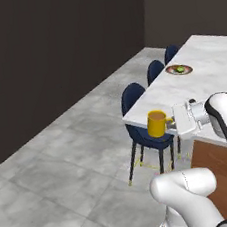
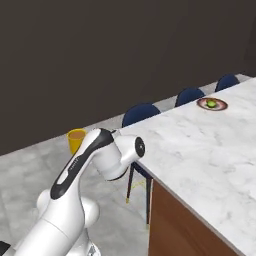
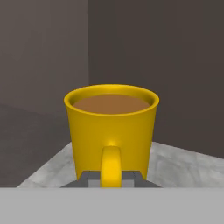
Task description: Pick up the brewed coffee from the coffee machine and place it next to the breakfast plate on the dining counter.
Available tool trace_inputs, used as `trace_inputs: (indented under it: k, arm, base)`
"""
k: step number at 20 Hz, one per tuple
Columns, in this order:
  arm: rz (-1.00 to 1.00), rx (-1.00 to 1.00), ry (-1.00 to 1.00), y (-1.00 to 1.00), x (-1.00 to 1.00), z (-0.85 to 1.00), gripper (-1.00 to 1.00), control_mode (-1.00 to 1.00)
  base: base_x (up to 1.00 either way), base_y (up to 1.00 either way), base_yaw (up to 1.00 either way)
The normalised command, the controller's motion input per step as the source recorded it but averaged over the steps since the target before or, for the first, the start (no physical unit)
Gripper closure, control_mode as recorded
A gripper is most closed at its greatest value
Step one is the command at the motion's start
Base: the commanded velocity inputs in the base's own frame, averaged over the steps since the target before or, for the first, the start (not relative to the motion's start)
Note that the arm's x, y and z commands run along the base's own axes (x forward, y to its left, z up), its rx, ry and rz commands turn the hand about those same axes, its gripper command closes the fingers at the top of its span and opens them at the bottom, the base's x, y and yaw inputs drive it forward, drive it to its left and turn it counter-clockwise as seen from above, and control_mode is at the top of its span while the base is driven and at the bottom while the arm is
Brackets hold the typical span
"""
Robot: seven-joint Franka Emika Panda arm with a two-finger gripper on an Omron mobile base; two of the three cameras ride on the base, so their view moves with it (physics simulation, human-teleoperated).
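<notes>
White arm links rise from the lower right of the left base view, and beyond them the gripper [image 1: 171, 122] carries the brewed coffee [image 1: 157, 123] by its handle side. The mug hangs upright, over the floor just off the near corner of the dining counter [image 1: 202, 82] and in front of the nearest blue stool [image 1: 138, 115]. Keeping it level makes sense with the brown liquid so close to the brim. Farther along the slab, near its stool-side edge, lies the breakfast plate [image 1: 179, 69], well apart from the mug. By my reading the pick-up is done and the carry toward the plate is what remains.

From the right base view, the arm's elbow sits nearest and hides only the mug's handle side and lower right; its yellow rim, brown top and much of its body show to the left of the counter's corner [image 2: 165, 135]. The plate [image 2: 212, 104] rests far down the marble, so the mug must travel along the slab.

Close in the hand view, the mug [image 3: 111, 127] stands level with its handle facing the camera, and the two dark fingers [image 3: 89, 178] press on either side of that handle, clamped on it.
</notes>
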Motion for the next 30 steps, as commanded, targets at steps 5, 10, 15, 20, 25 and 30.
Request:
trace_inputs:
  k: [5,10,15,20,25,30]
  arm:
    - [0.0,0.0,0.0,0.0,0.0,0.0,1.0,1.0]
    - [0.0,0.0,0.0,0.0,0.0,0.0,1.0,1.0]
    - [0.0,0.0,0.0,0.0,0.0,0.0,1.0,1.0]
    - [0.0,0.0,0.0,0.0,0.0,0.0,1.0,1.0]
    - [0.0,0.0,0.0,0.0,0.0,0.0,1.0,1.0]
    - [0.0,0.0,0.0,0.0,0.0,0.0,1.0,1.0]
  base:
    - [0.53,1.0,-0.47]
    - [0.59,1.0,-0.59]
    - [0.55,1.0,-0.63]
    - [0.41,1.0,-0.6]
    - [0.44,1.0,-0.6]
    - [0.66,1.0,-0.62]
